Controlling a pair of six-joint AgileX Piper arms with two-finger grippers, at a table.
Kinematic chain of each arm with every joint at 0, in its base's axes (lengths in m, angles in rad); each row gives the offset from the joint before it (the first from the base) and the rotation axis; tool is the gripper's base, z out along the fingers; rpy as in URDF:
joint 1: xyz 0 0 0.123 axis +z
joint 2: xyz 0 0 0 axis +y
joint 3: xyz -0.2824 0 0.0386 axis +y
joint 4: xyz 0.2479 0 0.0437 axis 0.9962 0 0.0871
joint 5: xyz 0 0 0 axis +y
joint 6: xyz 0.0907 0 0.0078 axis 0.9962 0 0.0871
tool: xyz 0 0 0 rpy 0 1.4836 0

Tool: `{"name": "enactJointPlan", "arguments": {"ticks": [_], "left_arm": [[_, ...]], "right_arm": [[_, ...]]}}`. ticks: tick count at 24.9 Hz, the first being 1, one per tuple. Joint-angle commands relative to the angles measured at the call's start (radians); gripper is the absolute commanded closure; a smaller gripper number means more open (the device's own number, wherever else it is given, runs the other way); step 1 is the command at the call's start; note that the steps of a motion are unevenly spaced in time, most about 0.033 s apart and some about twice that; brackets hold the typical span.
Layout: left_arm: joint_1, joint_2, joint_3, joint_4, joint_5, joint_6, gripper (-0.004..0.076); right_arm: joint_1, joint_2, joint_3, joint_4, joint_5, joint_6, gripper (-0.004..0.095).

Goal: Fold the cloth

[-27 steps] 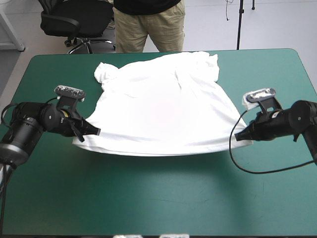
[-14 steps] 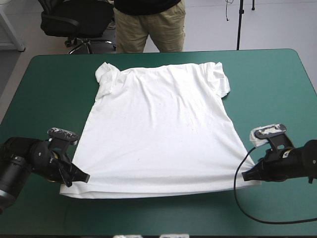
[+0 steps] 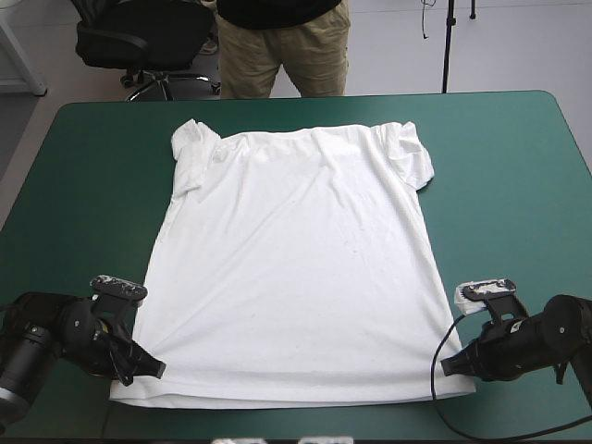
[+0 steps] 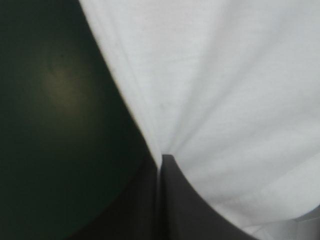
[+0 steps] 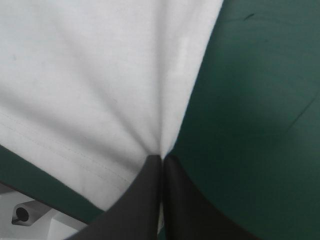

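Note:
The white T-shirt (image 3: 296,268) lies spread flat on the teal-green table, collar and sleeves toward the far edge, hem close to the near edge. My left gripper (image 3: 155,367) is shut on the T-shirt at its near left hem corner. At the near right hem corner my right gripper (image 3: 449,363) is shut on the T-shirt too. In the left wrist view the T-shirt (image 4: 225,100) puckers into the tip of the left gripper (image 4: 161,157). The right wrist view shows the T-shirt (image 5: 90,80) pinched the same way by the right gripper (image 5: 162,157).
Bare teal-green cover (image 3: 83,185) runs down both sides of the shirt. A person stands beyond the far edge, not over the table. The left sleeve (image 3: 191,148) is bunched; the right sleeve (image 3: 412,153) is folded over.
Both grippers have pulled the hem toward the near edge and lowered it. The shirt, lifted and short earlier, now lies stretched out flat at full length.

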Motion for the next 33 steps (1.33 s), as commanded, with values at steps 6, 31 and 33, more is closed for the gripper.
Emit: {"name": "enactJointPlan", "arguments": {"ticks": [6,31,33], "left_arm": [[0.0,-0.008,-0.01,-0.001,-0.03,-0.004,0.0737],[0.151,0.447,-0.508,-0.022,-0.366,-0.136,0.0283],[0.192,0.546,-0.595,-0.076,-0.373,-0.112,0.0291]], "right_arm": [[-0.007,-0.01,-0.009,0.02,-0.022,-0.011,0.091],[-0.007,0.105,-0.385,0.114,-0.115,-0.099,0.0503],[-0.007,0.131,-0.386,0.125,-0.139,-0.111,0.0503]]}}
